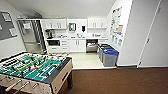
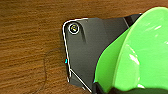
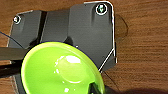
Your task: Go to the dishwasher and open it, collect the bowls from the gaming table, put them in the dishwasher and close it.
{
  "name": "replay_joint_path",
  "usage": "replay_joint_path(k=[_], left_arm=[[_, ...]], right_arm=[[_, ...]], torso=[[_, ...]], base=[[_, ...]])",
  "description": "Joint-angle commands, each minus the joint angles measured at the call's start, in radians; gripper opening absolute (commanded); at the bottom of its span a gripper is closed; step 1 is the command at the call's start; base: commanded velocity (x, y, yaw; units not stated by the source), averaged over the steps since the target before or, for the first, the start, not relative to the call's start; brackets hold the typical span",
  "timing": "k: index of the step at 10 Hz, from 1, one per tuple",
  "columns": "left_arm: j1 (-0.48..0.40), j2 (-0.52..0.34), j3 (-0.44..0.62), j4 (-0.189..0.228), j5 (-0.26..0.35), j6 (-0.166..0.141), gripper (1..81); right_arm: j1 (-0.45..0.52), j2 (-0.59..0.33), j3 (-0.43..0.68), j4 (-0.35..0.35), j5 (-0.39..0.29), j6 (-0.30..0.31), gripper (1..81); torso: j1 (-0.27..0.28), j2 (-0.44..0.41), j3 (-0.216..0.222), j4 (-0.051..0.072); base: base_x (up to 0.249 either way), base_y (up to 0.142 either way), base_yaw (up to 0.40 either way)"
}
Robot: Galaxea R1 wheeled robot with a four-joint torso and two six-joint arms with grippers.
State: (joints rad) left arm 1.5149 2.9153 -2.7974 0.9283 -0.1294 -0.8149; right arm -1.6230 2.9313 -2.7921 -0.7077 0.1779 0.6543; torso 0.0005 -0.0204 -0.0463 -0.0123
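Brown carpet [image 1: 120, 81] lies under your robot, and past its edge a pale-floored kitchenette opens ahead of you. Take the dishwasher [image 1: 91, 45] as your landmark: it sits under the counter [image 1: 75, 38] on the far wall, its front open and dark inside. White cabinets [image 1: 75, 45] stand just beside it, and bins [image 1: 108, 55] stand nearer you along the side wall. Well apart from it, close to you, is the football table [image 1: 32, 68] with its green field. Your left wrist view shows a green bowl [image 2: 140, 57] over the carpet; your right wrist view shows a yellow-green bowl [image 3: 62, 68]. You cannot tell how either claw's fingers stand.
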Motion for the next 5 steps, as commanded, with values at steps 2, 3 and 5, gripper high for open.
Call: replay_joint_path(k=[2,3,5], left_arm=[[-0.049,-0.01,-0.004,0.009,0.033,0.0,1.0],[-0.049,-0.01,-0.004,0.009,0.033,0.0,1.0],[-0.049,-0.01,-0.004,0.009,0.033,0.0,1.0]], right_arm=[[0.039,-0.025,-0.012,-0.004,-0.038,-0.001,1.0],[0.039,-0.025,-0.012,-0.004,-0.038,-0.001,1.0],[0.039,-0.027,-0.012,-0.004,-0.038,-0.001,1.0]], torso=[[0.0,0.0,0.0,0.0],[0.0,0.0,0.0,0.0],[0.0,0.0,0.0,0.0]], base=[[0.16,0.0,0.0],[0.16,0.0,0.0],[0.16,0.0,0.0]])
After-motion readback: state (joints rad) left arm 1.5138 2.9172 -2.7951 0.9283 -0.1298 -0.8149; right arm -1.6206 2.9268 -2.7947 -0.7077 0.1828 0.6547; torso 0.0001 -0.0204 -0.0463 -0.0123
